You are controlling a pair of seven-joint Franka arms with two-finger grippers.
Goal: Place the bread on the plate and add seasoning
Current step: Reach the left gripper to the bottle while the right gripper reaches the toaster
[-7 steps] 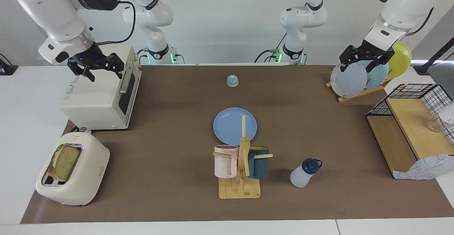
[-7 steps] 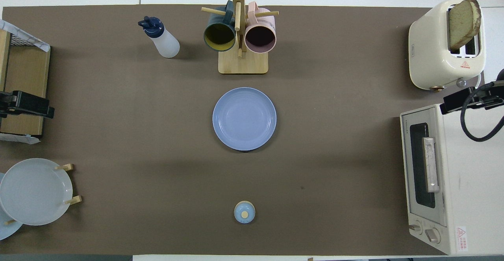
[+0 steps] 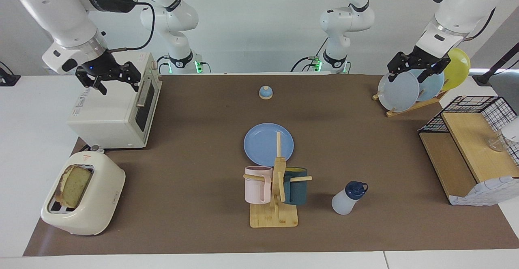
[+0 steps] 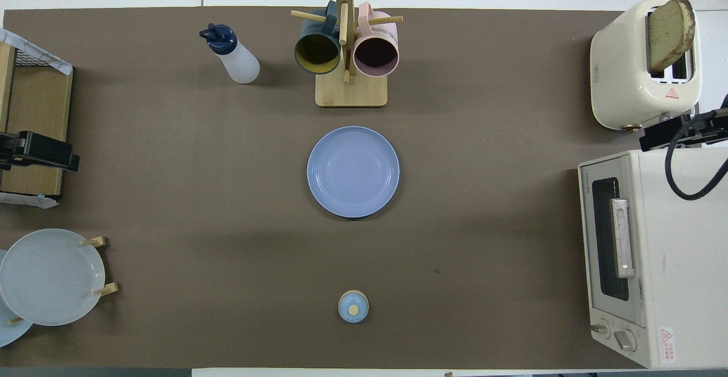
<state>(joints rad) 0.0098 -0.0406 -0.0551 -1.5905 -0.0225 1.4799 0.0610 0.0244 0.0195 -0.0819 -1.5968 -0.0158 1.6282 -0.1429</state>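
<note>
Nothing is done yet: the bread point(image 3: 73, 186) is sitting in the toaster point(image 3: 83, 194) at the right arm's end of the bench, the plate point(image 3: 263, 141) is lying bare mid-bench, and the seasoning point(image 3: 348, 198) is standing beside the mug rack point(image 3: 274, 216). The right gripper point(image 3: 109, 80) is hanging open and empty over the oven point(image 3: 115, 110); the left gripper point(image 3: 417, 67) is waiting open beside the plate rack point(image 3: 405, 108).

Table layout from above.
Plate point(image 4: 353, 172) at frame centre; mug rack point(image 4: 347, 47) above it, seasoning point(image 4: 233, 56) upper left, bread point(image 4: 670, 33) in toaster point(image 4: 625, 75) upper right.
</note>
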